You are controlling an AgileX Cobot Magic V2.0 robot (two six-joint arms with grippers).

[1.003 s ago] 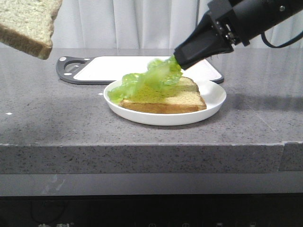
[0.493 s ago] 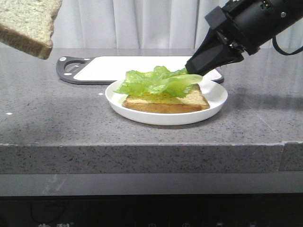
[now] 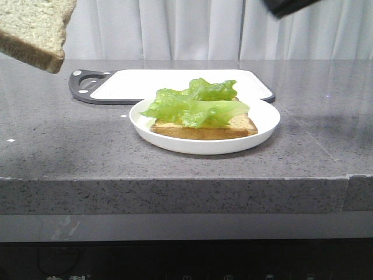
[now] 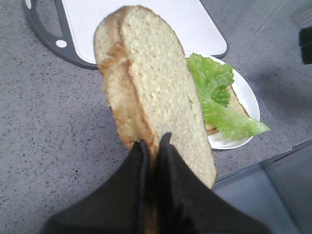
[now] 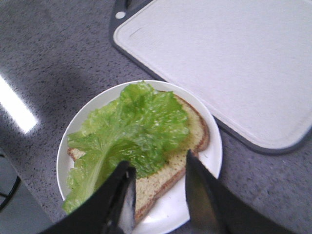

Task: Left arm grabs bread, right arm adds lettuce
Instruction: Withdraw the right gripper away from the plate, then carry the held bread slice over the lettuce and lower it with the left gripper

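My left gripper is shut on the bread, a thick slice with a pale speckled face. It holds the slice in the air at the far left of the front view, clear of the table. The lettuce lies spread over a second slice on the white plate. My right gripper is open and empty, above the plate's near side, apart from the lettuce. Only a dark part of the right arm shows in the front view.
A white cutting board with a dark rim lies behind the plate, also in the right wrist view. The grey stone table's front edge runs across the front view. A white curtain hangs behind.
My right gripper let go of the lettuce, which now rests flat on the plated slice, and rose up and away to the top edge. The left arm and bread have not moved.
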